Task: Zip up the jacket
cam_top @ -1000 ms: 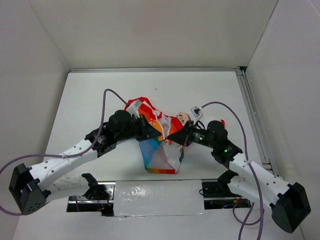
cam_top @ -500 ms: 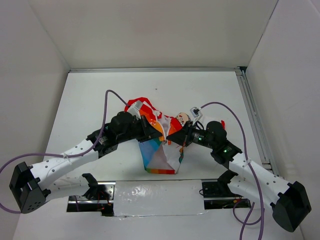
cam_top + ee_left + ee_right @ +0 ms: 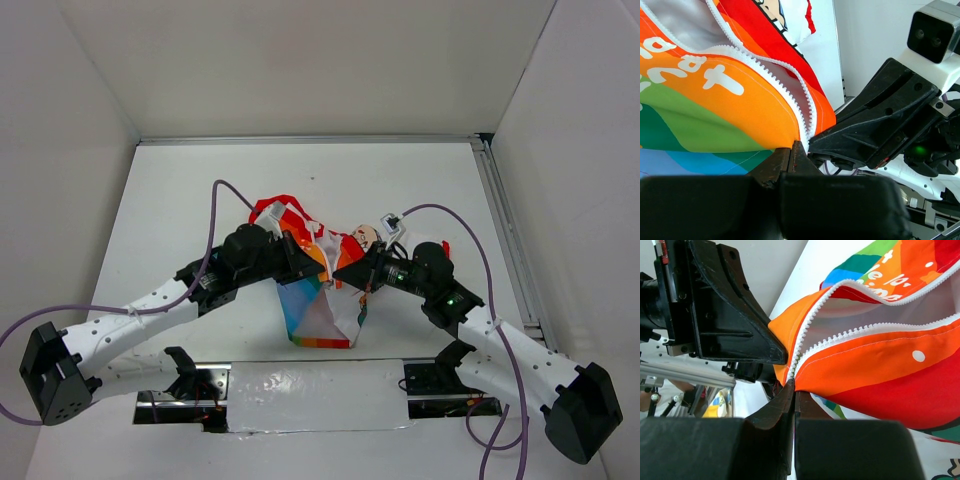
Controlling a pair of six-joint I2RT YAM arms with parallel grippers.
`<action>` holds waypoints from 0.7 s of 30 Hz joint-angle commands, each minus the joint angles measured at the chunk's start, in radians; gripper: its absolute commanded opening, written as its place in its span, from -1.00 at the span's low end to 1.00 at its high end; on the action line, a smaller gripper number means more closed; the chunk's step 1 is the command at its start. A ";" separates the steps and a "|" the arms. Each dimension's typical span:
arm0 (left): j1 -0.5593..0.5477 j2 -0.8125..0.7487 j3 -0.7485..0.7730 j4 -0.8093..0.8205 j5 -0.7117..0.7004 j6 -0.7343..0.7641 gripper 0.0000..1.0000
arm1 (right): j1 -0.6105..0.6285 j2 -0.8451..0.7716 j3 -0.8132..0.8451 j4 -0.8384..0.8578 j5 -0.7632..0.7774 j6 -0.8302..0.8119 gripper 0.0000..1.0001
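The jacket (image 3: 322, 312) is bunched between the two arms in the middle of the table, its rainbow panel hanging toward the near edge. It is unzipped: two rows of white zipper teeth (image 3: 784, 84) run apart and meet near the fingertips. My left gripper (image 3: 318, 266) is shut on the orange edge of the jacket (image 3: 715, 100) beside the teeth. My right gripper (image 3: 338, 277) faces it, shut on the other orange edge of the jacket (image 3: 880, 365) at the zipper teeth (image 3: 840, 342). The two grippers' tips nearly touch. The slider is not visible.
White walls enclose the table on three sides. A metal rail (image 3: 505, 230) runs along the right edge, and a silver taped strip (image 3: 320, 392) lies between the arm bases. Purple cables (image 3: 210, 215) loop above both arms.
The left arm has shifted very slightly and the jacket's red collar at the far left has stayed where it was. Both grips are unchanged.
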 commanded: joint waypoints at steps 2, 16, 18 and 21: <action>-0.008 -0.001 0.010 0.032 -0.028 -0.003 -1.00 | -0.005 0.000 0.006 0.094 -0.036 0.013 -1.00; -0.008 -0.018 -0.001 0.066 0.012 0.019 -1.00 | -0.043 0.018 0.004 0.086 -0.098 0.014 -1.00; -0.008 -0.012 0.007 0.066 0.015 0.022 -1.00 | -0.043 0.024 0.003 0.098 -0.102 0.020 -1.00; -0.008 -0.012 0.005 0.067 0.016 0.023 -1.00 | -0.043 0.020 0.001 0.109 -0.094 0.023 -1.00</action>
